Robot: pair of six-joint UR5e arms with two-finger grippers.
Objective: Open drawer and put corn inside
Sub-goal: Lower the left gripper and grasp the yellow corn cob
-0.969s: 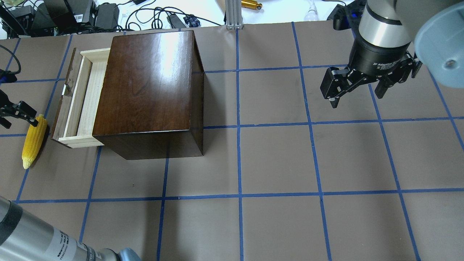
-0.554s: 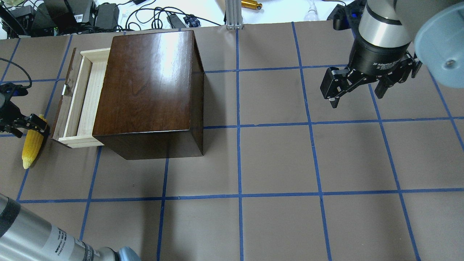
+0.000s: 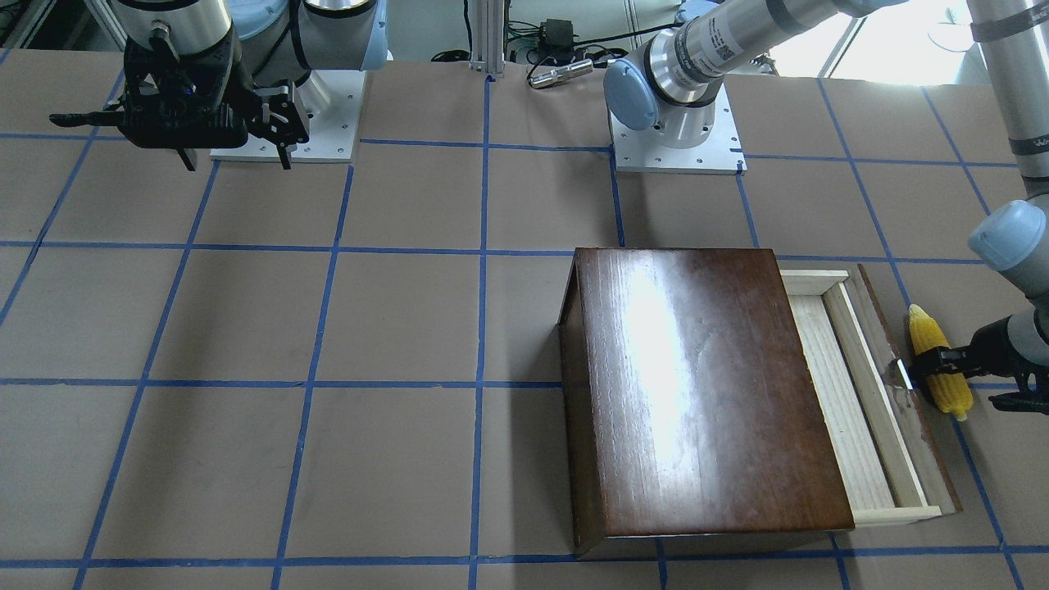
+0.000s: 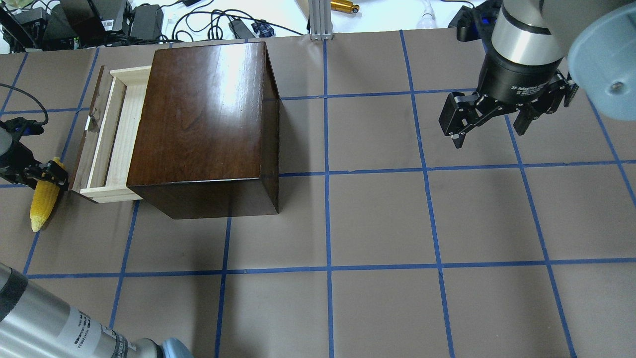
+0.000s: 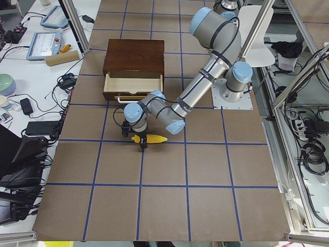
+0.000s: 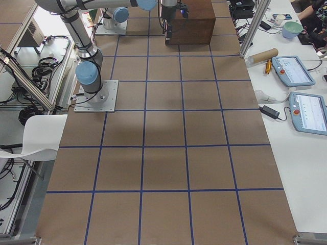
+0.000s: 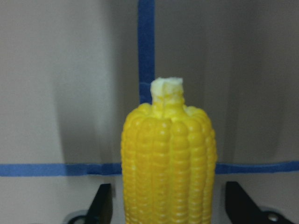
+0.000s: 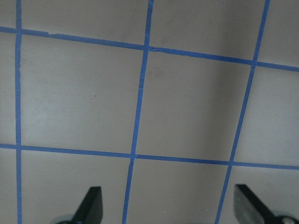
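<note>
The yellow corn (image 4: 39, 206) lies on the table just left of the drawer (image 4: 112, 144), which is pulled partly out of the dark-brown box (image 4: 203, 114). My left gripper (image 4: 44, 176) is low over the corn's thick end, open, one finger on each side. The left wrist view shows the corn (image 7: 168, 158) between the fingers (image 7: 100, 205) with a gap on both sides. In the front view the corn (image 3: 938, 360) lies beside the drawer's dark front panel (image 3: 905, 385). My right gripper (image 4: 489, 134) hangs open and empty above the table, far right.
The pale drawer tray (image 3: 852, 393) holds nothing that I can see. Cables and power bricks (image 4: 124, 22) lie beyond the table's far edge. A metal post (image 4: 320, 20) stands at the back middle. Blue tape lines grid the brown table (image 4: 377, 219).
My left gripper has moved down from above the corn's thick end to astride it. The corn, the drawer and the right arm have not moved.
</note>
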